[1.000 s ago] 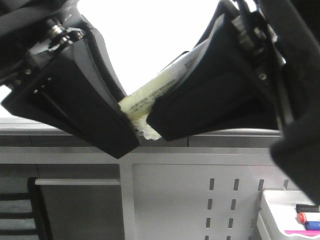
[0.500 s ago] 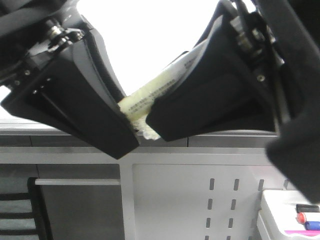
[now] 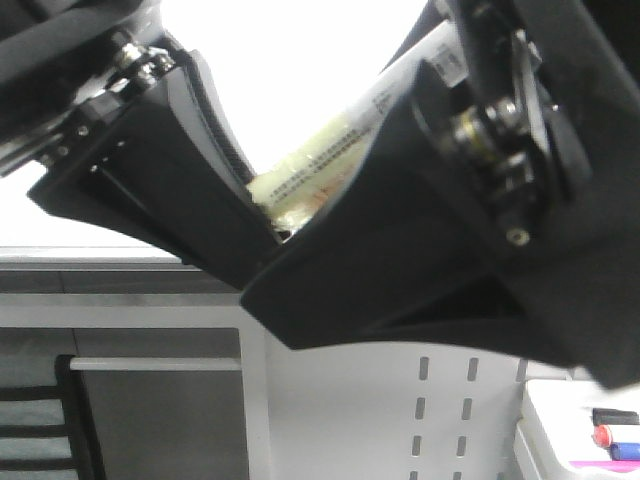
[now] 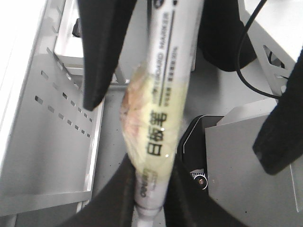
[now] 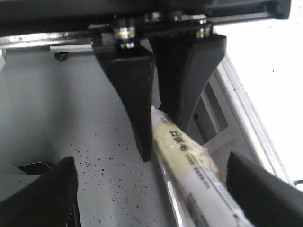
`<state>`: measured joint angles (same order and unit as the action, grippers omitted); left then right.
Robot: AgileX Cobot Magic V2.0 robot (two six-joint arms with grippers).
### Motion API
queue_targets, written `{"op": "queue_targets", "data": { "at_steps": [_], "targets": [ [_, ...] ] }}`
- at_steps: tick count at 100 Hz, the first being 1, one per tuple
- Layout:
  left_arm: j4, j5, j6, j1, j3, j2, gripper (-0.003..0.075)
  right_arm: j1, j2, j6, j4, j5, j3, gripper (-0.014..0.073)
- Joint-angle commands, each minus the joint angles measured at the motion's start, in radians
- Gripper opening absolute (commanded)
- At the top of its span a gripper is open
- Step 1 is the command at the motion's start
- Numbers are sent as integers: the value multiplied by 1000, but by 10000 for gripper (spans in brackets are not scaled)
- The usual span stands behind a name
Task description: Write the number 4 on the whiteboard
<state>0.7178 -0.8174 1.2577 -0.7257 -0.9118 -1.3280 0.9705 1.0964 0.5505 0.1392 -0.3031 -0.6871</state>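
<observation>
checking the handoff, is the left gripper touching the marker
Touching. The left wrist view shows the left gripper with its fingers pressed against both sides of the marker, no gap visible.

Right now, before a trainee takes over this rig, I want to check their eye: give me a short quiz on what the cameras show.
1. True or false: the left pincer is shut on the marker.
2. The right pincer is: A shut on the marker, B open around it, C out of view?
3. What colour is the wrap round the marker's middle?
Key: 1 true; 2 B; 3 pale yellow.
</observation>
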Motion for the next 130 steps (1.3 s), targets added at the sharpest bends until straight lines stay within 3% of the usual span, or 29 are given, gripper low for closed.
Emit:
{"op": "queue_targets", "data": {
  "at_steps": [1, 32, 77, 91, 112, 130],
  "targets": [
    [43, 20, -14, 1, -26, 19, -20, -1, -32, 0, -21, 76, -31, 575],
    [43, 18, -14, 29, -26, 19, -20, -17, -152, 0, -73, 97, -31, 575],
    [81, 30, -18, 40, -23, 19, -20, -214, -373, 0, -43, 96, -31, 575],
    [167, 134, -18, 40, 23, 19, -20, -256, -419, 0, -11, 76, -31, 570],
    [427, 405, -18, 40, 134, 19, -20, -300, -430, -11, 33, 22, -28, 391],
    [640, 656, -18, 40, 194, 18, -20, -302, -430, -11, 57, 14, -14, 120]
  ]
}}
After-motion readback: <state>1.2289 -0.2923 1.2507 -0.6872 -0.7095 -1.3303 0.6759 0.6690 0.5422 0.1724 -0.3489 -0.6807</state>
